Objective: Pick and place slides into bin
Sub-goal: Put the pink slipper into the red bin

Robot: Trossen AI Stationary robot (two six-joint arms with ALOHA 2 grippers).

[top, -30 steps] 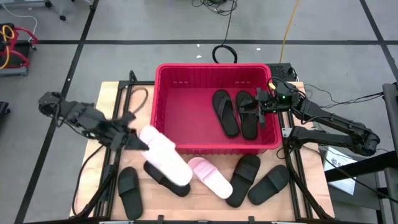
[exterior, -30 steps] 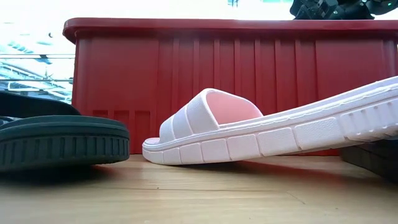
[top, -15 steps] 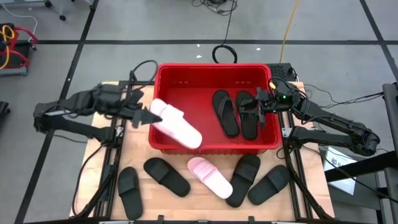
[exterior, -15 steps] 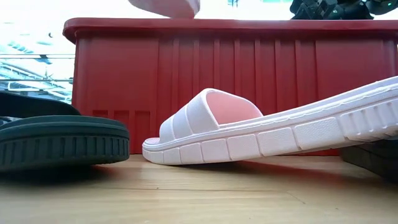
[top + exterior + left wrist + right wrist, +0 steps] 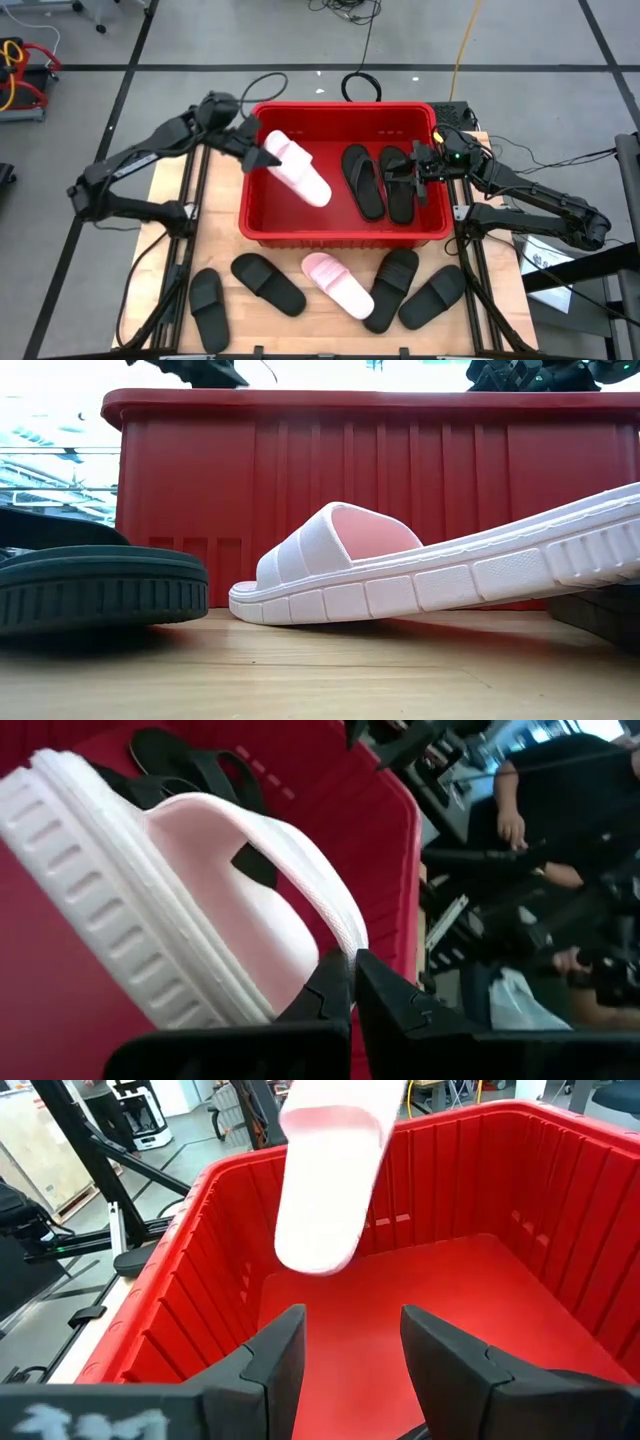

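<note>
Progress stood at two black slides lying in the bin, on its right side. A third, a pink slide, hung above the bin's left half, its strap pinched in the closed jaws of the left gripper; it was not yet released. The right gripper waited over the bin's right rim, jaws open and empty. On the table near the bin lay five more: a pink one and four black. By my count, most of the work remained.
</note>
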